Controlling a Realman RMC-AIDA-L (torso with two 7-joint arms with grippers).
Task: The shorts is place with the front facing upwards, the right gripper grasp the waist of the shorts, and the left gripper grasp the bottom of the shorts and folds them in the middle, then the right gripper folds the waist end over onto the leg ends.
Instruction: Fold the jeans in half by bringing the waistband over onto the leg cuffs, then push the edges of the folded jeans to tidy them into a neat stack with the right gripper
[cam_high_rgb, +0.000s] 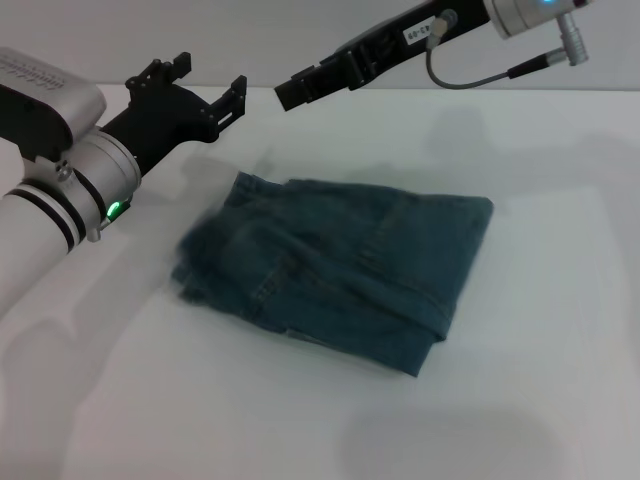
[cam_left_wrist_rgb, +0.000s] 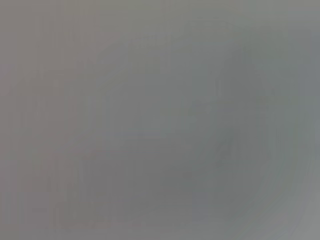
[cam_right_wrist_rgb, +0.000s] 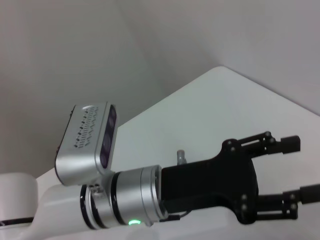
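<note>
The left gripper (cam_high_rgb: 208, 85) is hanging above the worktop (cam_high_rgb: 560, 330) near its far left part, its arm reaching in from the left edge, fingers spread apart and holding nothing, as the right wrist view also shows (cam_right_wrist_rgb: 295, 172). The right gripper (cam_high_rgb: 290, 92) is reaching in over the far edge, its fingertips too dark to tell whether they are apart. The shorts (cam_high_rgb: 340, 265) are lying folded at the worktop's middle; the left wrist view is showing only grey blur.
</note>
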